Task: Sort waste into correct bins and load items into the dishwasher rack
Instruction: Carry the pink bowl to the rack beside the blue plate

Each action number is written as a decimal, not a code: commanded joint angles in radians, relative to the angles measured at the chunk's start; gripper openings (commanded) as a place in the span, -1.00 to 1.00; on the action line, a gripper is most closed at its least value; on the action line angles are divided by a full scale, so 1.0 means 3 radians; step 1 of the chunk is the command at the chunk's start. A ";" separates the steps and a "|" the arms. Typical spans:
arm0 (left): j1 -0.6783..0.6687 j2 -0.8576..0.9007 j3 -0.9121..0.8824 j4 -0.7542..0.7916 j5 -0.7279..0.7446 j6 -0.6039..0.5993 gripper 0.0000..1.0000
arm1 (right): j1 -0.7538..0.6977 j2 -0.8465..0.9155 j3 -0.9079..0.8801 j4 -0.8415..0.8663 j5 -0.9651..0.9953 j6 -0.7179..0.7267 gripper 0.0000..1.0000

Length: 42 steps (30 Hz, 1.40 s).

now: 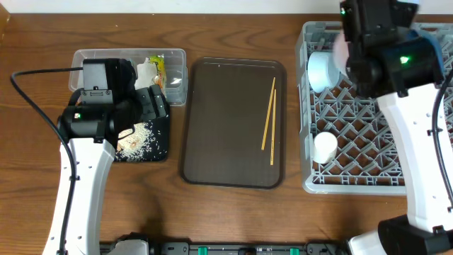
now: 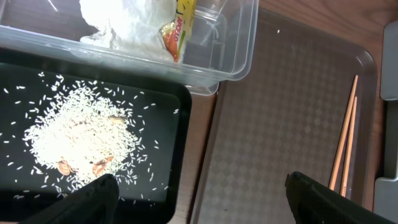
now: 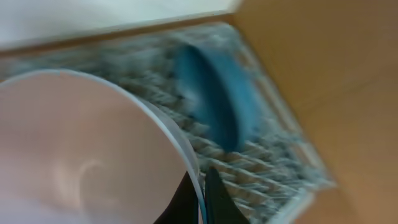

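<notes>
My right gripper (image 3: 203, 186) is shut on the rim of the pale pink bowl (image 3: 81, 149), holding it over the grey dishwasher rack (image 1: 354, 170). In the blurred right wrist view the dark blue bowl (image 3: 211, 93) stands on edge in the rack behind it. The light blue bowl (image 1: 322, 71) and white cup (image 1: 325, 147) sit in the rack. Wooden chopsticks (image 1: 269, 120) lie on the brown tray (image 1: 226, 120). My left gripper (image 2: 199, 199) hangs open over the gap between black tray (image 2: 161, 99) and brown tray. Rice grains (image 2: 74, 134) lie on the black tray. Tissue (image 2: 124, 15) and wrapper (image 2: 177, 31) are in the clear tub (image 2: 242, 37).
The right arm (image 1: 396, 64) covers the rack's far right part in the overhead view. The left arm (image 1: 92, 120) stands over the clear tub and black tray. A black cable (image 1: 28, 92) loops at the table's left. Bare wood lies in front of the trays.
</notes>
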 commanded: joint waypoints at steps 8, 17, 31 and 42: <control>0.0011 0.0017 0.0055 -0.0006 -0.0045 0.0008 0.77 | -0.0104 0.0727 -0.0142 -0.1169 0.1761 -0.0249 -0.98; 0.0011 0.0017 0.0055 -0.0006 -0.0045 0.0008 0.77 | -0.0145 0.1244 -0.0148 -0.1158 0.1461 -0.0727 -0.98; 0.0011 0.0017 0.0055 -0.0006 -0.0045 0.0008 0.77 | -0.0451 0.1715 -0.0154 -0.0890 0.1282 -0.1539 -0.98; 0.0011 0.0017 0.0055 -0.0006 -0.0045 0.0008 0.77 | -0.0579 0.1717 -0.0154 -0.0161 0.0600 -0.3103 -0.98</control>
